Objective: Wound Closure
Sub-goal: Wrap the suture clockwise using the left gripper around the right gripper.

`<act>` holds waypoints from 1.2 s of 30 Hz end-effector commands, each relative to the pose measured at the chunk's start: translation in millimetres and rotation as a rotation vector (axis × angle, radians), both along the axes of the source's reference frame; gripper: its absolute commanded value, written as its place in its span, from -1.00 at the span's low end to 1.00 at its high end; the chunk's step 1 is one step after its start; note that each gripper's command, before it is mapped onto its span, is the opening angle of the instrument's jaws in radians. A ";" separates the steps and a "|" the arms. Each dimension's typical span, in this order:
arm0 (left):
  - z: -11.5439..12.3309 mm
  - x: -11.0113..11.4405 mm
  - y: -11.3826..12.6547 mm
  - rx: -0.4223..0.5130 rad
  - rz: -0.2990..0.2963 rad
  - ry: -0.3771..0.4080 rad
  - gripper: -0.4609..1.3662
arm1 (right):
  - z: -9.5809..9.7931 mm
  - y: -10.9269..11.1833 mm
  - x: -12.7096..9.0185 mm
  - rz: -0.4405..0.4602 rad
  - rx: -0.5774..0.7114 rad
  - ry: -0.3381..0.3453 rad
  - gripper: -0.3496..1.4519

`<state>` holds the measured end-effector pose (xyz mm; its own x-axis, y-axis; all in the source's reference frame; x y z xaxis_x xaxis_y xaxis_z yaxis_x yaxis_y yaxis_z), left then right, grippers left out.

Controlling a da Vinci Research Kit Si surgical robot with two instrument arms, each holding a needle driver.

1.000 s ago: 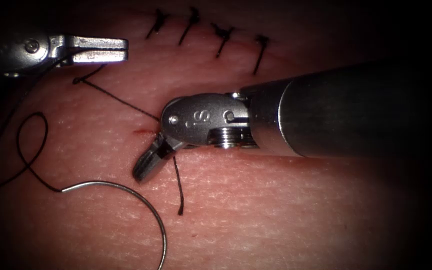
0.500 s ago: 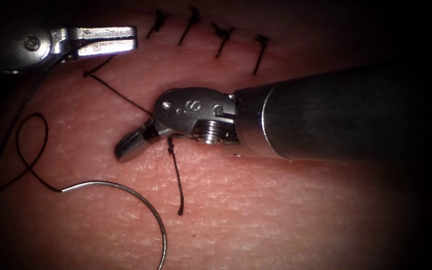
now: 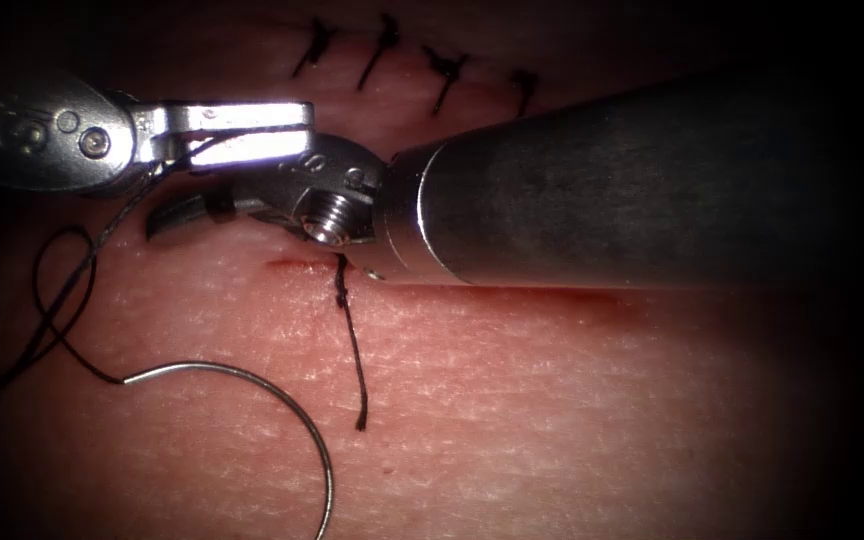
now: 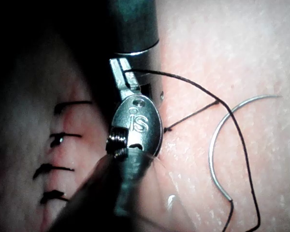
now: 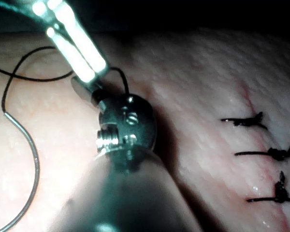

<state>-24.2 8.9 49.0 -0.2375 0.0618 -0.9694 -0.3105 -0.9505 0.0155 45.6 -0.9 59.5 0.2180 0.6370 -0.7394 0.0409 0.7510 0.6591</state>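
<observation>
While the left arm's silver hand is clamped on the thin black thread, the right arm's dark-shafted hand lies just beneath it, touching or nearly so; cannot tell whether that hand is together or apart, or what it holds. Curved steel needle lies free on the pink pork tissue, outside it, held by nothing, below the short red cut, thread trailing from its end. Knotted black stitch tail hangs below the cut. Four finished black stitches sit further up.
</observation>
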 end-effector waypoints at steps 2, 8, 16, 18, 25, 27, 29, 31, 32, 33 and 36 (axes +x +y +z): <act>0.0 0.0 0.1 -0.009 -0.003 0.000 -0.88 | 0.0 -0.5 0.3 0.014 0.024 0.012 -1.00; 0.3 -0.2 -1.1 -0.030 0.007 -0.001 -0.88 | 0.1 -0.4 0.3 0.087 0.057 0.077 -1.00; 0.9 0.2 -3.5 -0.037 0.029 -0.019 -0.88 | 0.1 1.5 -0.8 0.184 0.088 0.154 -1.00; 1.0 0.3 -4.1 -0.037 0.033 -0.027 -0.88 | 0.0 1.7 -0.9 0.199 0.109 0.194 -1.00; 1.9 -0.1 -5.6 -0.036 0.047 -0.040 -0.88 | -0.3 2.2 -1.2 0.230 0.135 0.267 -1.00; 2.2 0.0 -5.9 -0.029 0.047 -0.044 -0.88 | -0.6 2.7 -1.8 0.246 0.142 0.297 -1.00; 2.5 0.0 -6.1 -0.021 0.045 -0.048 -0.88 | -0.9 3.1 -2.3 0.251 0.148 0.317 -1.00; 2.9 0.0 -6.4 -0.021 0.044 -0.051 -0.88 | -1.2 3.8 -3.0 0.250 0.155 0.338 -1.00; 3.1 0.1 -6.5 -0.012 0.042 -0.055 -0.88 | -1.4 4.1 -3.4 0.251 0.160 0.348 -1.00; 3.4 0.1 -6.7 -0.004 0.040 -0.059 -0.88 | -1.7 4.4 -4.0 0.251 0.166 0.365 -1.00; 4.3 0.2 -7.0 0.010 0.038 -0.066 -0.88 | -2.5 5.3 -5.4 0.242 0.180 0.412 -1.00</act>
<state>-24.0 1.9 53.6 -0.1751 0.0654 -0.9824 -0.2798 -0.9600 -0.0141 39.7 4.7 56.8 -0.2404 0.7588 -0.6054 0.1713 0.6470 0.7430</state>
